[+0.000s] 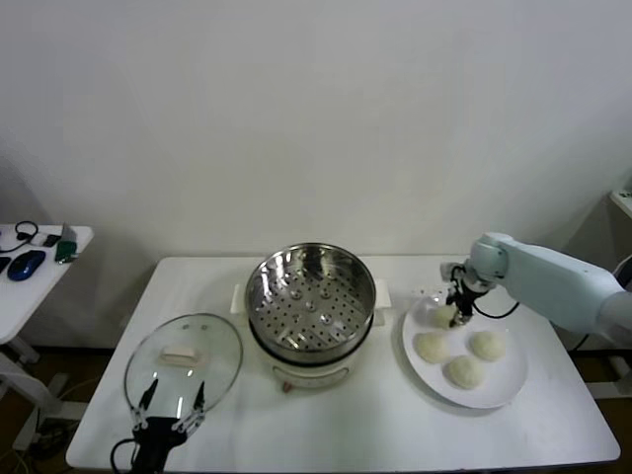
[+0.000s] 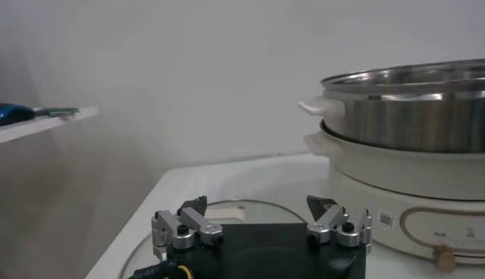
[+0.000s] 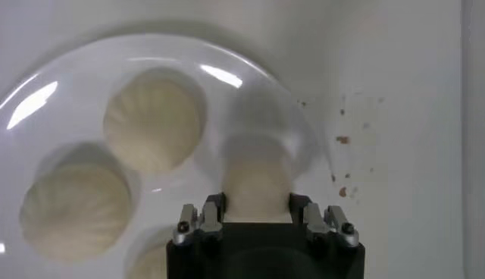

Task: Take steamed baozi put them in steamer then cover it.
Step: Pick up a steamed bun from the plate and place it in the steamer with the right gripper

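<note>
On the white desk (image 1: 326, 425) the right gripper (image 1: 456, 308) reaches down to the far edge of the white plate (image 1: 504, 390), its jaws pinching one steamed baozi (image 3: 256, 186). Three more baozi (image 1: 464, 371) lie on the plate beside it. The steel steamer (image 1: 310, 291) stands open at the desk's middle on its white cooker base (image 2: 394, 170). The glass cover (image 1: 184, 361) lies flat to the steamer's left, and the left gripper (image 1: 172, 403) hovers at its near edge, jaws spread
</note>
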Tool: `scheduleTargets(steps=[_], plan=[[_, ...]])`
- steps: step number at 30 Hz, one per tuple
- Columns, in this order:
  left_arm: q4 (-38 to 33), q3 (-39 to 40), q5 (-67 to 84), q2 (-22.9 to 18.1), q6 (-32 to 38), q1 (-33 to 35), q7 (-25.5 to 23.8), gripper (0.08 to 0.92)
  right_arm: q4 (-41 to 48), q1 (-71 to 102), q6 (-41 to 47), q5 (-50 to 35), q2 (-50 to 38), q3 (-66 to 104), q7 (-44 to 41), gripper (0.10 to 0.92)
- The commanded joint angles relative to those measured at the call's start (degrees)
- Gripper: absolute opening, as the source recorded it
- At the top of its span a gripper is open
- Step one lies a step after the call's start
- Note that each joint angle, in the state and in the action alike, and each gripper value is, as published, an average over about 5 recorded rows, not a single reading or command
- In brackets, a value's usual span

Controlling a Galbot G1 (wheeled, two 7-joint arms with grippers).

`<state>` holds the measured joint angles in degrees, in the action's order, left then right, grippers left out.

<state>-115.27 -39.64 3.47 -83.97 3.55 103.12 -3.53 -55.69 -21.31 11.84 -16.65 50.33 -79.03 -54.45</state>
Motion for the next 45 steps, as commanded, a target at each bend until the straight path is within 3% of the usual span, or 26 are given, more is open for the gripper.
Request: scheduleTargets(steps=[1, 10, 20, 29, 39, 45], plan=[[-0.12, 0.00, -0.21, 0.03, 0.07, 0.03, 0.04, 0.823, -6.53, -14.52, -4.70, -2.82, -0.27, -7.58, -2.38, 0.568], [-0.03, 0.06, -0.76, 0.40, 0.31, -0.06, 0.07, 0.823, -13.12, -37.12, -23.34, -6.62, 9.85, -14.55, -5.66, 0.573], [-0.44, -0.19, -0.82, 0.32, 0.27, -0.48, 0.07, 0.823, -23.33, -35.91, -36.04, 6.55, 20.89, -12.84, -1.27, 0.573], [-1.19, -0.25, -0.89, 0.43, 0.47, -0.15, 0.06, 0.823, -16.56, -24.53, -38.01, 15.09, 26.51, -11.71, 3.04, 0.578], [-1.22, -0.27, -1.19, 0.60, 0.92, 0.08, 0.17, 0.823, -6.97, -13.23, -37.47, 24.32, 28.29, -9.58, 6.34, 0.635], [-1.06, -0.11, -1.28, 0.57, 1.14, 0.25, 0.23, 0.823, -1.36, -8.90, -38.05, 26.15, 29.90, -8.09, 7.66, 0.636]])
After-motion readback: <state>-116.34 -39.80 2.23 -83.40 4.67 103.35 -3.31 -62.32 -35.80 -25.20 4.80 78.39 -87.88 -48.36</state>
